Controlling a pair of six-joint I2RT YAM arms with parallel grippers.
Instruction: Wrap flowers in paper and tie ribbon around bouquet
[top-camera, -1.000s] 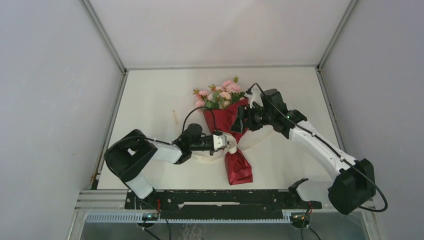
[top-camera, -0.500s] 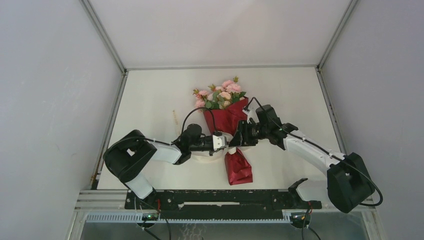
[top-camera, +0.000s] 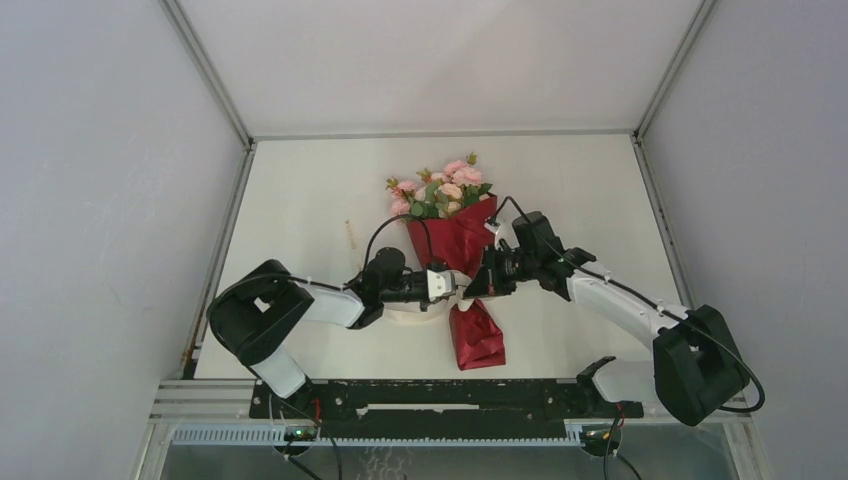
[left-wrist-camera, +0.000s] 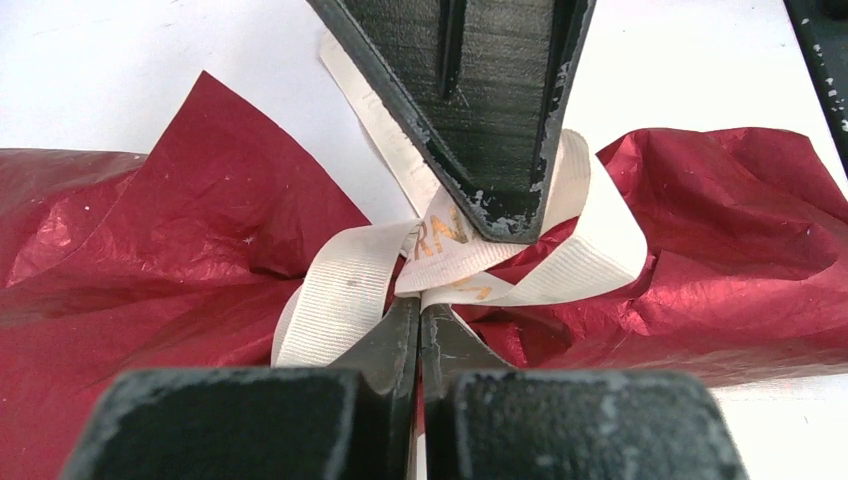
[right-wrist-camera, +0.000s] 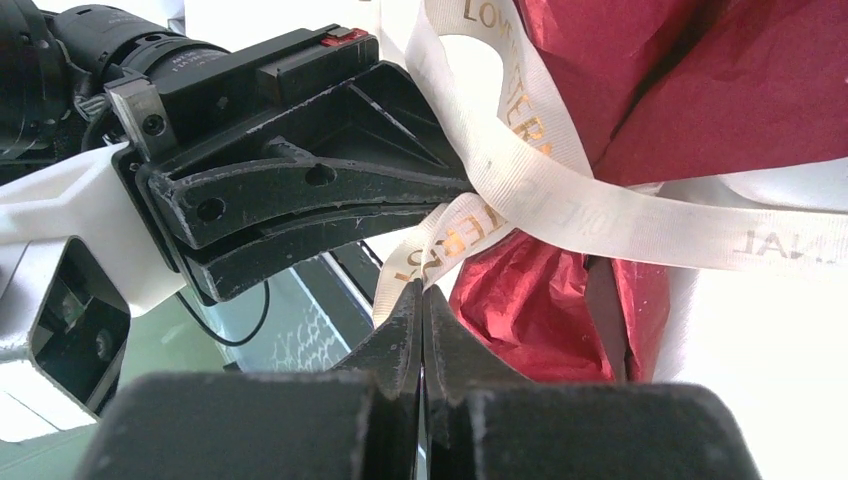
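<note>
The bouquet lies on the white table, pink flowers at the far end and dark red paper pinched at a waist, with a paper tail toward me. A cream ribbon with gold lettering loops round that waist. My left gripper comes in from the left, shut on a ribbon strand over the crinkled paper. My right gripper meets it from the right, tips nearly touching. In the right wrist view, the right gripper is shut on a lettered ribbon end beside the paper.
A loose stretch of ribbon lies on the table left of the bouquet. More loose ribbon lies under the left gripper. Grey walls close in the table on three sides, and a black rail runs along the near edge.
My right gripper has dropped from beside the upper paper cone to the bouquet's waist and shut on a ribbon end. The left gripper has held still, shut on its strand.
</note>
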